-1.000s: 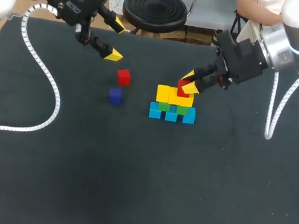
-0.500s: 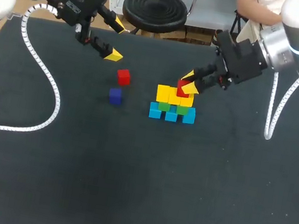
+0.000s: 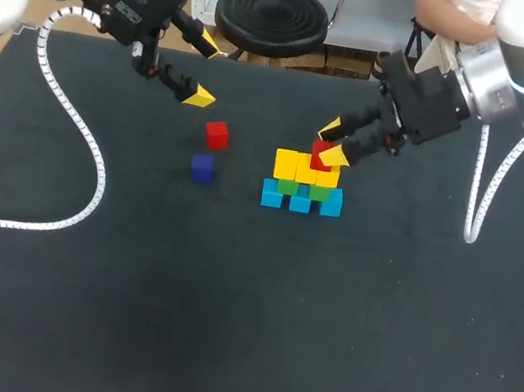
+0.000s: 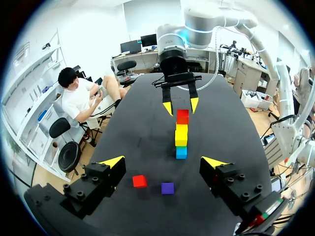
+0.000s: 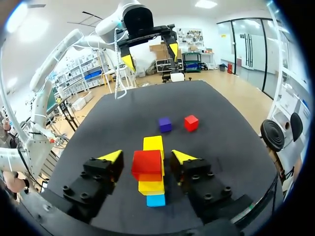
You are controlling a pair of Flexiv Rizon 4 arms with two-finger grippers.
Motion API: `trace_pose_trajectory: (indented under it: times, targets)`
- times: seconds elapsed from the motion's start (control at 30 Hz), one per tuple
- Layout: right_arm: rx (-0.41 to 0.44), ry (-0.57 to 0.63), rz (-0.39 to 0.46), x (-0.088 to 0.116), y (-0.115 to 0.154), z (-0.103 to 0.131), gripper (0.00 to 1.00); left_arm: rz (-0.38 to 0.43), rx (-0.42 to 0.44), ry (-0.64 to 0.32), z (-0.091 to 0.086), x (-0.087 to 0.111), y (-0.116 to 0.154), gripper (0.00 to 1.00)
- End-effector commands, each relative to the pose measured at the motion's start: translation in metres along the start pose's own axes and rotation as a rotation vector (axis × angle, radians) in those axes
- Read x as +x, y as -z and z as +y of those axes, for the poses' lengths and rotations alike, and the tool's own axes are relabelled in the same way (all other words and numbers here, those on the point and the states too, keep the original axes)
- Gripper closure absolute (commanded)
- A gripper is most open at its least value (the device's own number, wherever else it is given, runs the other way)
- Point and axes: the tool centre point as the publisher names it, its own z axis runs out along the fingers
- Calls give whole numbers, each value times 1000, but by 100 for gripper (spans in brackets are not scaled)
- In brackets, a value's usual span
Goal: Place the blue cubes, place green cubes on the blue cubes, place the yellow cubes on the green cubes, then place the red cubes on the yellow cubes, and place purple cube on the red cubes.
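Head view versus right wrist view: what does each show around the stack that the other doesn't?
Only the head view: three blue cubes in a row, side on, with green cubes on them. Only the right wrist view: the right gripper straddling the top red cube, a gap at each finger, so it is open. Both: the yellow cubes, the loose red cube, the purple cube and the open left gripper.

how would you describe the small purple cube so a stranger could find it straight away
On the black table, find the pile of blue, green, yellow and red cubes near the middle. To its left two small cubes sit alone and apart: a loose red cube and, just below it in the head view, the purple cube. It is the only dark purple one and touches nothing.
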Motion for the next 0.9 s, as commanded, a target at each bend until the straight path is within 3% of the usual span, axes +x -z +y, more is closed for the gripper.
trace_pose_trajectory:
  times: [0.03, 0.43, 0.9]
  targets:
    - [11, 5, -3, -1, 5, 4, 0, -1, -1, -1, 0, 1, 0, 0]
    - [23, 78, -8, -1, 30, 13, 0, -1, -1, -1, 0, 1, 0, 0]
    - [43, 96, 54, -1, 62, 26, 0, -1, -1, -1, 0, 1, 0, 0]
